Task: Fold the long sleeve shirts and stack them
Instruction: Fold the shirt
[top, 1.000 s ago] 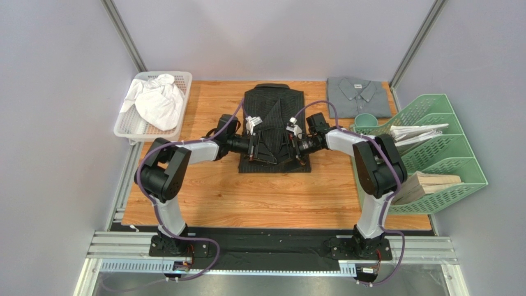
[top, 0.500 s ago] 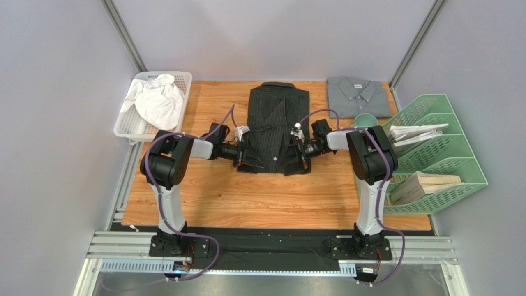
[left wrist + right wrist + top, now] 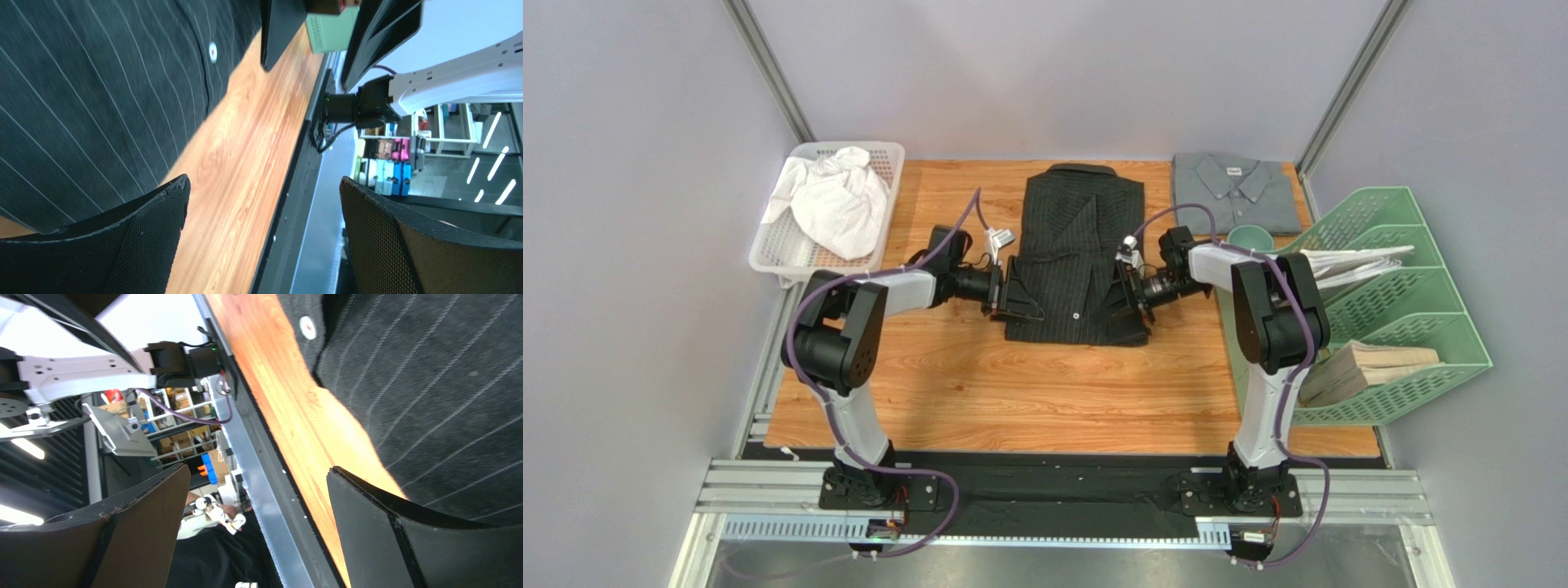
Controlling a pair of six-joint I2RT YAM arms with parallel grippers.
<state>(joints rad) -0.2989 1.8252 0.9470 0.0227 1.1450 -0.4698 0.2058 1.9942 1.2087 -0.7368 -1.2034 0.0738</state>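
The black pinstriped shirt (image 3: 1075, 257) lies folded, collar away from me, in the middle of the wooden table (image 3: 940, 392). The grey shirt (image 3: 1237, 194) lies folded at the back right. My left gripper (image 3: 1005, 289) is at the black shirt's left edge, low over the table, open and empty. The left wrist view shows its wide-apart jaws (image 3: 264, 239) with the striped cloth (image 3: 92, 92) beside one finger. My right gripper (image 3: 1140, 294) is at the shirt's right edge, open and empty. The right wrist view shows its gap (image 3: 255, 530) beside the cloth (image 3: 430, 373).
A white basket (image 3: 884, 159) holding a white crumpled cloth (image 3: 836, 202) stands at the back left. A green file rack (image 3: 1425, 325) with papers fills the right side. A green cup (image 3: 1249, 239) sits next to the grey shirt.
Both grippers have moved slightly outward at the black shirt's left and right edges. The shirt has shifted slightly to the right and lies flat.
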